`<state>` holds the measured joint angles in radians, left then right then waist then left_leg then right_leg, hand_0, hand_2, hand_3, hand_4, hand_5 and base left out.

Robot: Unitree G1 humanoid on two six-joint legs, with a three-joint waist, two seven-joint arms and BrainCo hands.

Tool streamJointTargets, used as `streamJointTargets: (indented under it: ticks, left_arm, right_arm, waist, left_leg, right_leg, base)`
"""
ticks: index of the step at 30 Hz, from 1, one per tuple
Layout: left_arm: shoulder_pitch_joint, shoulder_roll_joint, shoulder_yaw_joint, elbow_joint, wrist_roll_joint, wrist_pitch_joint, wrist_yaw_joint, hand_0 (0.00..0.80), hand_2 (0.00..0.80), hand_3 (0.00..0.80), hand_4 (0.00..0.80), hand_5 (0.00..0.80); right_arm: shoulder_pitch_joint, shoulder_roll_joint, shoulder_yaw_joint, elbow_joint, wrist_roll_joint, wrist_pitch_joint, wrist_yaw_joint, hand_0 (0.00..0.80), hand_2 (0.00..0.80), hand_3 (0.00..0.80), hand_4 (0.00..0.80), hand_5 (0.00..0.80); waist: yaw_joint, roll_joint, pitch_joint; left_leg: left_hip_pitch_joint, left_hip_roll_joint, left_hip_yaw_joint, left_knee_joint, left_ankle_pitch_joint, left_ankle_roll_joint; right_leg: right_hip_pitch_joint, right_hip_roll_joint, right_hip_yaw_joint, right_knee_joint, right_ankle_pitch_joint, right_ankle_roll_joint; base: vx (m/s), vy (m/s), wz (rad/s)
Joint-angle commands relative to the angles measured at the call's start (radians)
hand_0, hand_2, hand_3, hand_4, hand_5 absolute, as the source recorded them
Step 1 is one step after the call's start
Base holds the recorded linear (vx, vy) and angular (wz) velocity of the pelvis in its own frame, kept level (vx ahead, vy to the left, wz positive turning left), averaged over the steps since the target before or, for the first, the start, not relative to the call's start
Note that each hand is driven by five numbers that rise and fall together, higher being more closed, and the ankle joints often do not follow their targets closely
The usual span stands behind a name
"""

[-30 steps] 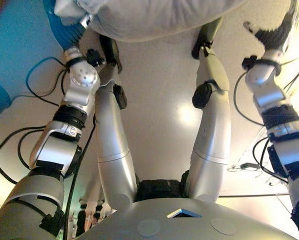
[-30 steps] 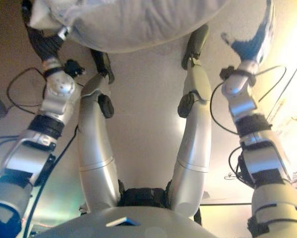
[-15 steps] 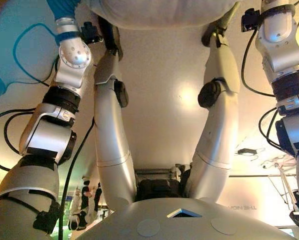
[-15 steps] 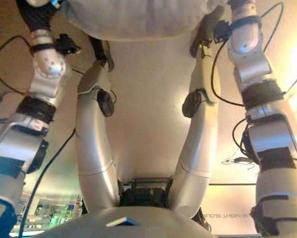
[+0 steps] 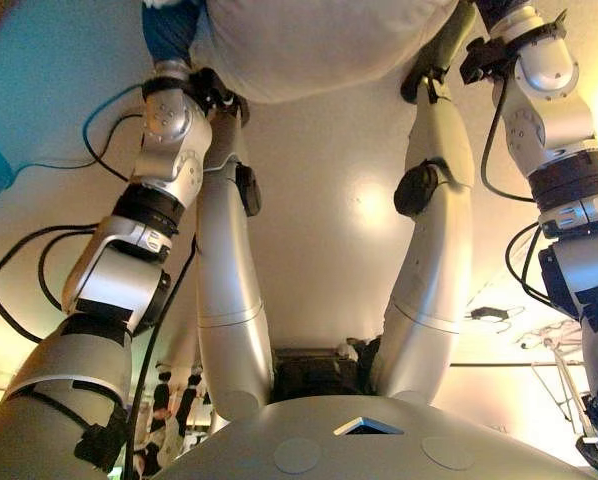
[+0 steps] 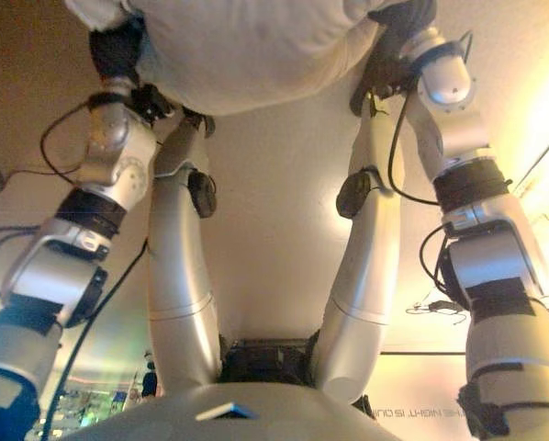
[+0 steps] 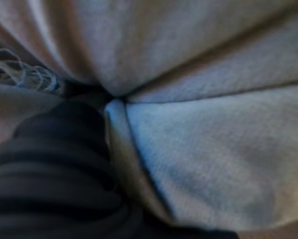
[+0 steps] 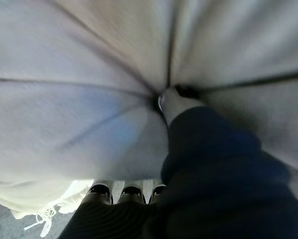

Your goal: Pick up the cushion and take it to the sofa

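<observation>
A pale grey cushion (image 5: 319, 40) fills the top of both eye views, not yet lifted, between my two hands. My left hand (image 5: 171, 30) is pressed into its left end. In the left wrist view the thumb (image 7: 116, 129) digs into a deep fold of the cloth (image 7: 204, 149). My right hand (image 6: 398, 28) is on the cushion's right end. In the right wrist view the thumb (image 8: 171, 104) pinches into the cloth (image 8: 79, 114) and the dark fingertips (image 8: 131, 191) show under the cushion's edge.
A glossy beige floor (image 5: 319, 200) lies below. Some small wire-like clutter (image 5: 549, 340) lies on the floor at the right.
My right hand has come in from the far right onto the cushion's right end. My left hand has shifted right with it. The cushion now sits lower in view.
</observation>
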<state>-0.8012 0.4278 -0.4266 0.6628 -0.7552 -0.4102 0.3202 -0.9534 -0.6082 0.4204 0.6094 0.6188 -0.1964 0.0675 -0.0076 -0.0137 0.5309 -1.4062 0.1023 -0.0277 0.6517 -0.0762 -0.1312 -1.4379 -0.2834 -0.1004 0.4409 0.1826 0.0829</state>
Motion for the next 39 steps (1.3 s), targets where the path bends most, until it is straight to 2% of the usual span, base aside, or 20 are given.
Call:
streamJointTargets:
  ticks: [1, 4, 6, 9, 13, 16, 22, 25, 27, 28, 32, 39]
  left_arm:
    - [0.059, -0.144, -0.022, -0.259, 0.160, -0.162, 0.010, 0.800, 0.800, 0.800, 0.800, 0.800]
    - [0.147, -0.153, -0.014, -0.334, 0.215, -0.193, 0.035, 0.800, 0.800, 0.800, 0.800, 0.800]
    - [0.206, -0.152, -0.013, -0.393, 0.237, -0.203, 0.027, 0.800, 0.800, 0.800, 0.800, 0.800]
    - [0.277, -0.143, -0.010, -0.457, 0.242, -0.196, 0.015, 0.800, 0.800, 0.800, 0.800, 0.800]
    - [0.383, -0.109, 0.036, -0.542, 0.208, -0.182, -0.014, 0.800, 0.800, 0.800, 0.800, 0.800]
    - [0.456, -0.080, 0.076, -0.586, 0.178, -0.178, -0.043, 0.800, 0.800, 0.800, 0.800, 0.800]
    - [0.630, -0.055, 0.140, -0.667, 0.158, -0.127, -0.063, 0.800, 0.800, 0.800, 0.800, 0.800]
    - [0.726, -0.055, 0.172, -0.717, 0.170, -0.123, -0.117, 0.800, 0.800, 0.800, 0.800, 0.800]
    - [0.799, -0.055, 0.180, -0.758, 0.181, -0.132, -0.151, 0.800, 0.800, 0.800, 0.800, 0.800]
    - [0.820, -0.057, 0.183, -0.775, 0.189, -0.139, -0.158, 0.800, 0.800, 0.800, 0.800, 0.800]
    - [0.864, -0.060, 0.182, -0.827, 0.215, -0.177, -0.125, 0.800, 0.800, 0.800, 0.800, 0.800]
    - [0.901, -0.062, 0.155, -0.848, 0.192, -0.088, -0.158, 0.800, 0.800, 0.800, 0.800, 0.800]
  right_arm:
    - [0.046, 0.109, 0.048, -0.305, -0.022, -0.163, 0.081, 0.800, 0.800, 0.800, 0.800, 0.800]
    - [0.171, 0.112, 0.025, -0.360, -0.124, -0.221, -0.013, 0.800, 0.800, 0.800, 0.800, 0.800]
    - [0.264, 0.116, 0.006, -0.410, -0.158, -0.254, -0.045, 0.800, 0.800, 0.800, 0.800, 0.800]
    - [0.367, 0.122, -0.025, -0.466, -0.227, -0.258, -0.069, 0.800, 0.800, 0.800, 0.800, 0.800]
    - [0.509, 0.109, -0.069, -0.546, -0.312, -0.256, -0.079, 0.800, 0.800, 0.800, 0.800, 0.800]
    - [0.605, 0.096, -0.113, -0.596, -0.348, -0.266, -0.067, 0.800, 0.800, 0.800, 0.800, 0.800]
    - [0.801, 0.133, -0.168, -0.699, -0.414, -0.313, -0.091, 0.800, 0.800, 0.800, 0.800, 0.800]
    - [0.894, 0.170, -0.188, -0.760, -0.413, -0.302, -0.089, 0.800, 0.800, 0.800, 0.800, 0.800]
    - [0.976, 0.182, -0.200, -0.809, -0.425, -0.302, -0.100, 0.800, 0.800, 0.800, 0.800, 0.800]
    - [0.995, 0.184, -0.200, -0.825, -0.438, -0.301, -0.112, 0.800, 0.800, 0.800, 0.800, 0.800]
    - [0.999, 0.181, -0.191, -0.855, -0.470, -0.286, -0.160, 0.800, 0.800, 0.800, 0.800, 0.800]
    - [1.027, 0.162, -0.194, -0.872, -0.473, -0.221, -0.184, 0.800, 0.800, 0.800, 0.800, 0.800]
  waist:
    - [0.028, 0.034, -0.011]
    - [0.020, 0.028, -0.011]
    - [0.017, 0.022, -0.011]
    - [0.017, 0.014, -0.011]
    - [0.021, -0.003, -0.011]
    - [0.029, -0.006, -0.011]
    - [0.044, -0.008, -0.127]
    - [0.039, -0.008, -0.205]
    - [0.025, -0.003, -0.277]
    - [0.026, 0.000, -0.306]
    - [0.044, 0.004, -0.374]
    - [0.040, -0.006, -0.432]
  left_leg:
    - [0.080, 0.024, -0.042, -0.229, 0.178, -0.013]
    - [0.197, 0.026, -0.024, -0.247, 0.176, -0.014]
    - [0.294, 0.036, 0.003, -0.271, 0.174, -0.020]
    - [0.442, 0.047, 0.034, -0.316, 0.166, -0.024]
    - [0.674, 0.046, 0.090, -0.377, 0.143, -0.022]
    - [0.832, 0.039, 0.112, -0.405, 0.124, -0.007]
    - [1.045, 0.018, 0.115, -0.465, 0.093, 0.027]
    - [1.172, 0.011, 0.095, -0.542, 0.093, 0.046]
    - [1.276, 0.002, 0.072, -0.612, 0.092, 0.058]
    - [1.303, 0.001, 0.065, -0.627, 0.098, 0.061]
    - [1.412, 0.018, 0.067, -0.685, 0.095, 0.052]
    - [1.496, 0.038, 0.072, -0.732, 0.084, 0.039]
  right_leg:
    - [0.134, -0.035, 0.017, 0.025, -0.099, 0.107]
    - [0.247, -0.042, 0.000, -0.019, -0.080, 0.109]
    - [0.343, -0.051, -0.021, -0.054, -0.071, 0.115]
    - [0.484, -0.059, -0.050, -0.106, -0.067, 0.123]
    - [0.716, -0.064, -0.109, -0.174, -0.073, 0.131]
    - [0.869, -0.066, -0.125, -0.202, -0.081, 0.133]
    - [1.085, -0.074, -0.123, -0.233, -0.101, 0.131]
    - [1.212, -0.042, -0.101, -0.270, -0.119, 0.122]
    - [1.316, 0.011, -0.055, -0.323, -0.152, 0.112]
    - [1.346, 0.023, -0.051, -0.335, -0.155, 0.106]
    - [1.460, 0.035, -0.100, -0.382, -0.172, 0.095]
    - [1.563, 0.061, -0.114, -0.459, -0.175, 0.086]
  base:
    - [0.000, 0.000, 0.00]
    - [0.000, 0.000, 0.00]
    - [0.017, 0.000, -0.02]
    - [0.057, 0.020, -0.09]
    - [0.076, 0.021, -0.12]
    - [0.057, 0.039, -0.10]
    - [0.127, 0.054, 0.00]
    - [0.215, -0.016, 0.06]
    - [0.357, -0.045, 0.20]
    - [0.375, -0.033, 0.48]
    - [0.144, -0.039, 0.32]
    - [0.041, -0.065, -0.01]
